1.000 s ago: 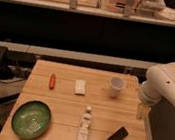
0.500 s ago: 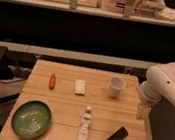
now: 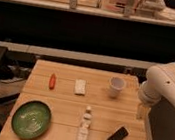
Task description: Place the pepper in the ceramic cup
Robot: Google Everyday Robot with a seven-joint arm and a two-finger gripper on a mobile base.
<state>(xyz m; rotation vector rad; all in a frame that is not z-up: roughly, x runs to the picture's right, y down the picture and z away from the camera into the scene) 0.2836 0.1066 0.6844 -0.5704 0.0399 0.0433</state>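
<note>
The small red-orange pepper (image 3: pixel 52 81) lies on the wooden table (image 3: pixel 59 105) at its far left part. The white ceramic cup (image 3: pixel 116 86) stands upright at the far right part of the table, well apart from the pepper. My white arm (image 3: pixel 164 88) comes in from the right edge of the view. My gripper (image 3: pixel 141 112) hangs down from it beside the table's right edge, to the right of and a little nearer than the cup. It holds nothing that I can see.
A white rectangular block (image 3: pixel 80 86) lies between pepper and cup. A green plate (image 3: pixel 31 119) sits at the near left. A clear bottle with a white cap (image 3: pixel 85 127) lies in the near middle, a black phone-like slab (image 3: pixel 118 137) at the near right.
</note>
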